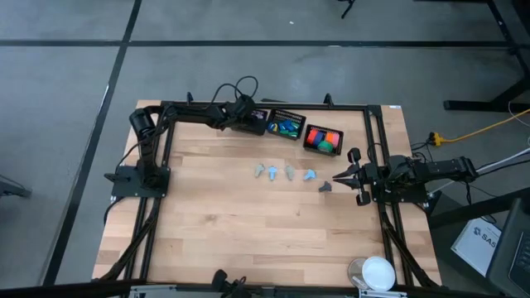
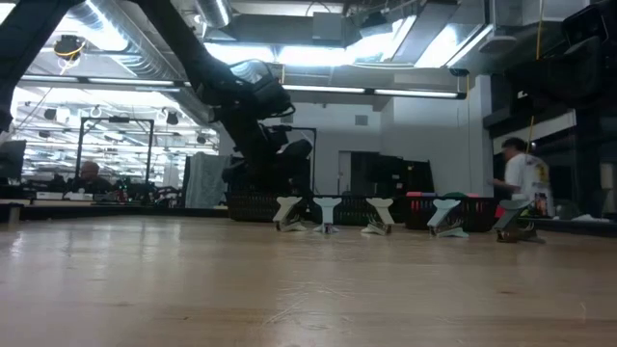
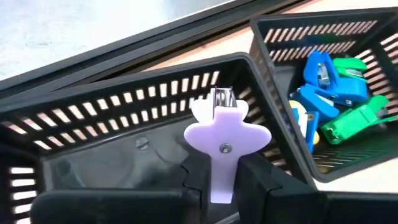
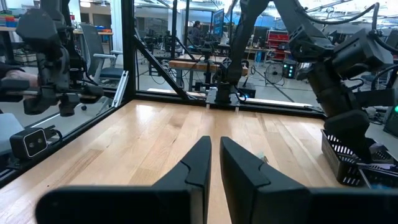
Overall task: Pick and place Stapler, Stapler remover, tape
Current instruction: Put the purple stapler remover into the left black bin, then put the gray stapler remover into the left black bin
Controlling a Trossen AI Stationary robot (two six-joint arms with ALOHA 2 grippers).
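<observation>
The left gripper (image 3: 225, 180) hangs inside an empty black basket (image 3: 124, 118) at the table's far edge, its fingers clamping a lilac staple remover (image 3: 225, 140) by the stem. In the next basket (image 3: 373, 37) beside it lie the blue and green staplers (image 3: 336, 93). The right gripper (image 1: 341, 175) waits closed at the right edge, near a grey remover (image 1: 325, 187).
</observation>
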